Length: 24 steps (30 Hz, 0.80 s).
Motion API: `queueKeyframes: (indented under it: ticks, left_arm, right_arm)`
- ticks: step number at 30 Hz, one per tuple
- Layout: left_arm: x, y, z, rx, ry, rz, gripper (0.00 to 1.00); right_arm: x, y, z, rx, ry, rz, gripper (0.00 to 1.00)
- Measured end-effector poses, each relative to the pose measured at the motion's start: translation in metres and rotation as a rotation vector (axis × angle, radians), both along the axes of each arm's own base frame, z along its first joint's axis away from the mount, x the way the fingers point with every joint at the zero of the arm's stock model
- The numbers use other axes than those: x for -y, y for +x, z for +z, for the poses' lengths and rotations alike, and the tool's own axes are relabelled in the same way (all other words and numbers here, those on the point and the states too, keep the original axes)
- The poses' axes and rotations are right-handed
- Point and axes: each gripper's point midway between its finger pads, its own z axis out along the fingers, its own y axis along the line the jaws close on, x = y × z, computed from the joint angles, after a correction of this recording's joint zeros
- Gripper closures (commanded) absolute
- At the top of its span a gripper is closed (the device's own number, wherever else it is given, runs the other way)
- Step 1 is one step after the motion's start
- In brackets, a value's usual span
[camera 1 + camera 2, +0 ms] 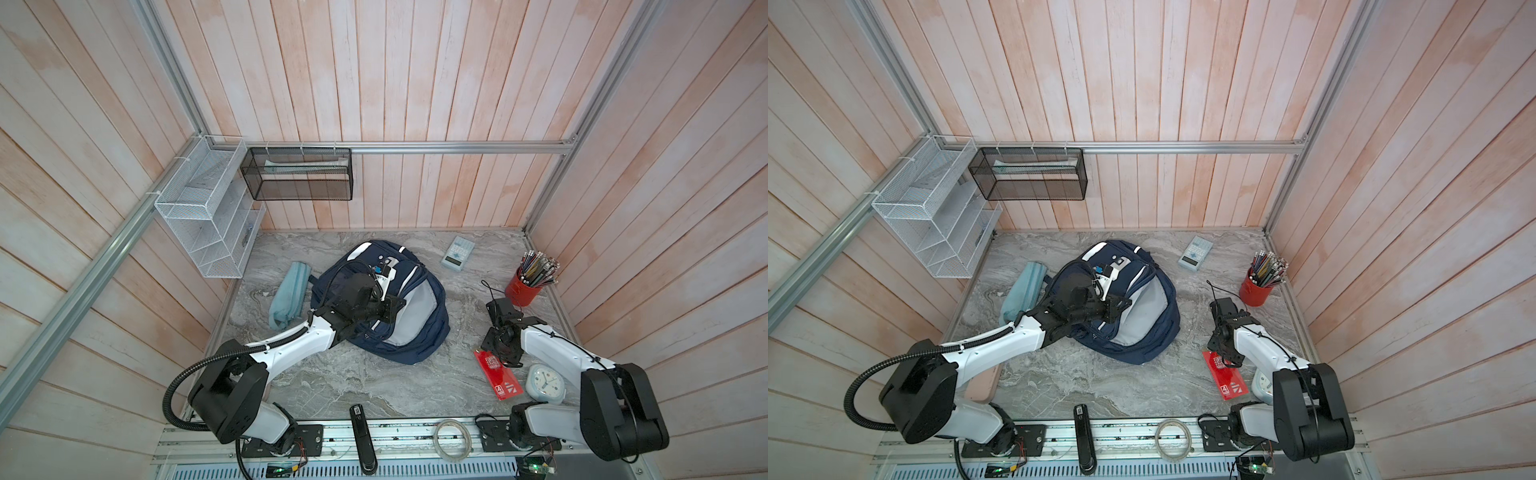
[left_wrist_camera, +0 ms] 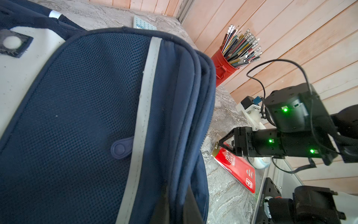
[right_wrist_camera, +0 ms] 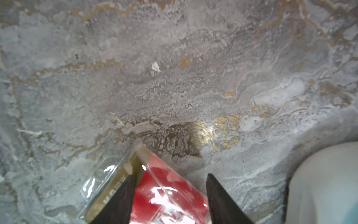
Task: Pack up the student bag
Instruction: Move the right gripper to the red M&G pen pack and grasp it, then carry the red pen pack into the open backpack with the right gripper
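Left gripper (image 2: 176,195) pinches the student bag (image 1: 426,334) at its edge, jaws pressed together — right gripper (image 3: 170,175) spread, 2 fingers (image 3: 120,199) straddling the red packet (image 1: 496,378) corner.

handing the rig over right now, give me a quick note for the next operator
Left gripper: shut on the backpack rim, holding the main pocket open.
Right gripper: open, jaws astride a corner of the red packet on the table, not gripped yet.
Done: backpack open, nothing visible inside.
Left to pack: red packet, calculator, pencil case, clock, all on the table.
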Motion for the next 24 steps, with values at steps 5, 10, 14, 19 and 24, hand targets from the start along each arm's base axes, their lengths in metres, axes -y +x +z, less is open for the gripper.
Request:
queueKeyframes:
  ticks: [5,10,14,19,24]
  left_arm:
    - [0.000,0.000,0.000,0.004,-0.005,-0.002,1.00]
    - [-0.001,0.000,0.000,0.005,-0.011,-0.003,1.00]
    - [-0.003,0.000,0.001,0.003,-0.018,-0.004,1.00]
    - [-0.005,0.001,0.003,0.005,-0.025,-0.002,1.00]
    - [-0.004,0.001,0.003,0.001,-0.027,-0.001,1.00]
  right_arm:
    - [0.004,0.001,0.000,0.007,-0.021,-0.016,0.65]
    - [0.006,0.003,0.000,0.007,-0.029,-0.026,0.81]
    - [0.007,0.002,-0.001,0.003,-0.037,-0.028,0.95]
    - [0.007,0.001,0.000,0.001,-0.035,-0.029,1.00]
    - [-0.003,0.005,0.013,0.059,0.031,-0.017,1.00]
